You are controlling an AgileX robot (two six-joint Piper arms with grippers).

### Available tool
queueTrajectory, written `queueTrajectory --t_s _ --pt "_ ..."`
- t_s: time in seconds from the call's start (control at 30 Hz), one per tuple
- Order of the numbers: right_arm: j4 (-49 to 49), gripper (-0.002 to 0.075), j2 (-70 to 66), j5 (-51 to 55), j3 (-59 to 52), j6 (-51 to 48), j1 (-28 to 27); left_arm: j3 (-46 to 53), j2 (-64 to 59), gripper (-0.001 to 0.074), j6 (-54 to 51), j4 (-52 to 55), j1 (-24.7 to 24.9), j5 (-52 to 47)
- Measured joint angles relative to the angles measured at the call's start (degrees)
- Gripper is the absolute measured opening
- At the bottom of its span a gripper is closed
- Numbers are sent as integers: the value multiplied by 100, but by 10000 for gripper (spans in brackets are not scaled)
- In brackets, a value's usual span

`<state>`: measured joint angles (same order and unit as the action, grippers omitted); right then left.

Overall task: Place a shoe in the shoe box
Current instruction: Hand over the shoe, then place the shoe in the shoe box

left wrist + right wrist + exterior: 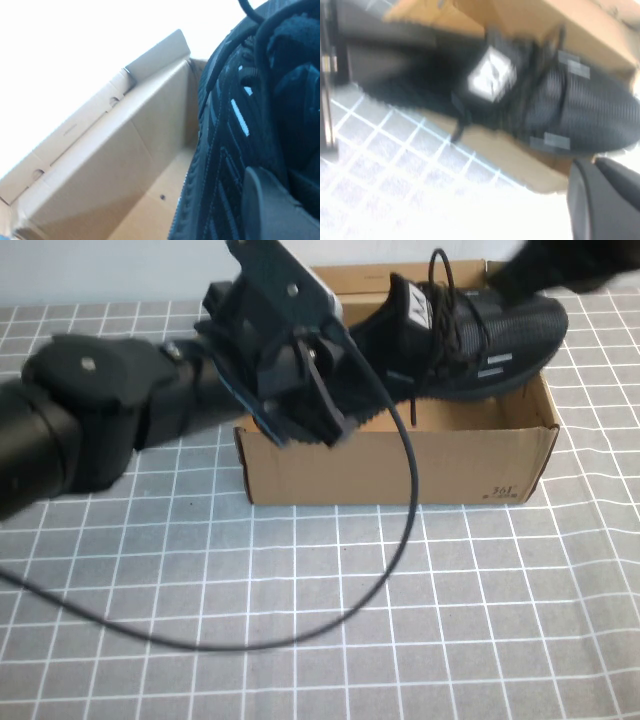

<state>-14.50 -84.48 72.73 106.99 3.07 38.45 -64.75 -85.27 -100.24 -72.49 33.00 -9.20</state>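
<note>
The black shoe (pixel 490 340) hangs tilted over the open brown shoe box (pixel 400 460), heel end to the left and toe over the right rim. My left gripper (pixel 335 405) is at the heel end, over the box's left part, shut on the shoe. In the left wrist view one finger (pixel 270 210) presses on the shoe's knit side (pixel 225 150), with the box's inner wall (pixel 125 160) below. My right gripper (pixel 545 270) is blurred at the back right, just above the toe. The right wrist view shows the shoe (pixel 580 110) over the box (pixel 510 155), apart from its finger (pixel 605 200).
The box stands on a grey cloth with a white grid (pixel 300 640). A black cable (pixel 400 540) hangs from the left arm and loops over the cloth in front of the box. The box's lid flap (pixel 155 52) stands open at the far side.
</note>
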Motion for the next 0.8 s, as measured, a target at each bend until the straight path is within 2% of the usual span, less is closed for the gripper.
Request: queueTrajectory --t_s 0.37,0.6,0.8 --pt "-290 -16 1811 0 -1964 921 0 -1840 -1363 27 -9 241 -994 -1688" --pt "-407 -16 2966 0 -2999 1487 0 -2968 -2234 27 36 822 -1248 -2483" --pt "-404 -16 3797 0 -3589 1819 0 -3437 -2829 27 469 1617 -1262 -2558"
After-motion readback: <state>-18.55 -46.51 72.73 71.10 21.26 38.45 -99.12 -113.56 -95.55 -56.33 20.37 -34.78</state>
